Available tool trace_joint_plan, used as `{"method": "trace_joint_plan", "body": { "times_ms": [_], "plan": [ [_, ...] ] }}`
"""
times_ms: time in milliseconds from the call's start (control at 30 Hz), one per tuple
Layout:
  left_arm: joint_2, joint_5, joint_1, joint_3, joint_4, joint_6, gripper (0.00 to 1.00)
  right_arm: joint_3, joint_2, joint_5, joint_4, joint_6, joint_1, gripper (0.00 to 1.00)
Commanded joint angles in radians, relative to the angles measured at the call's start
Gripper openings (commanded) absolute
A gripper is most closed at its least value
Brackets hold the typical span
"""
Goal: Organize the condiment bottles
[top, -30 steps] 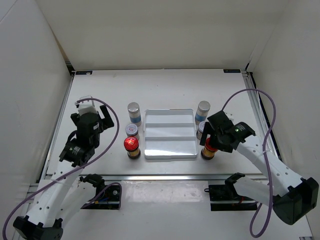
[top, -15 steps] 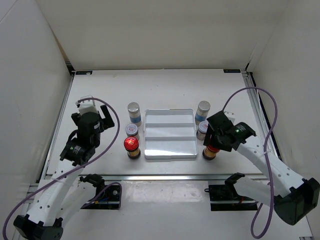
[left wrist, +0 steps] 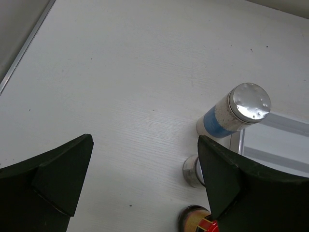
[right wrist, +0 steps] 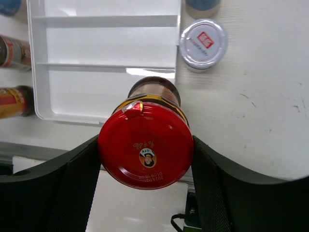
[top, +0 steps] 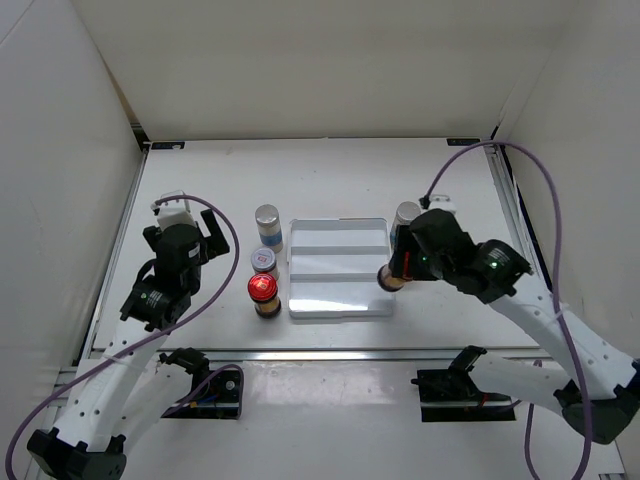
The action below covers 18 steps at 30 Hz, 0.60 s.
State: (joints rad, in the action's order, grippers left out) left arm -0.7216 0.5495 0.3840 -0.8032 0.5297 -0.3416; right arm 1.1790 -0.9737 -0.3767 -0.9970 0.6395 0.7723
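Right pincer clamped on red-capped bottle, amber-brown body; left pincer wide open, empty.

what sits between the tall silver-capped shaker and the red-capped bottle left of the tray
A short pale-lidded jar stands between the tall shaker and the red-capped bottle, seen in the top view.

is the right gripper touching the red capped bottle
Touching. The right wrist view shows the right gripper clamped on the red-capped bottle, with no gap on either side.
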Motion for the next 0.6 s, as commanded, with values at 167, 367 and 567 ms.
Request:
{"method": "trace_joint_plan", "body": {
  "times_ms": [167, 367, 567],
  "plan": [
    [0.022, 0.010, 0.004, -0.022, -0.010, -0.011, 1.00, -0.065, -0.124, -0.043, 0.209, -0.004, 0.102, 0.00],
    [0.022, -0.031, 0.004, -0.013, -0.010, -0.022, 1.00, -0.085, -0.206, -0.057, 0.198, 0.014, 0.102, 0.01],
    [0.059, -0.129, 0.004, 0.013, -0.019, -0.041, 1.00, -0.139, -0.247, -0.038, 0.242, 0.052, 0.102, 0.20]
  ]
}}
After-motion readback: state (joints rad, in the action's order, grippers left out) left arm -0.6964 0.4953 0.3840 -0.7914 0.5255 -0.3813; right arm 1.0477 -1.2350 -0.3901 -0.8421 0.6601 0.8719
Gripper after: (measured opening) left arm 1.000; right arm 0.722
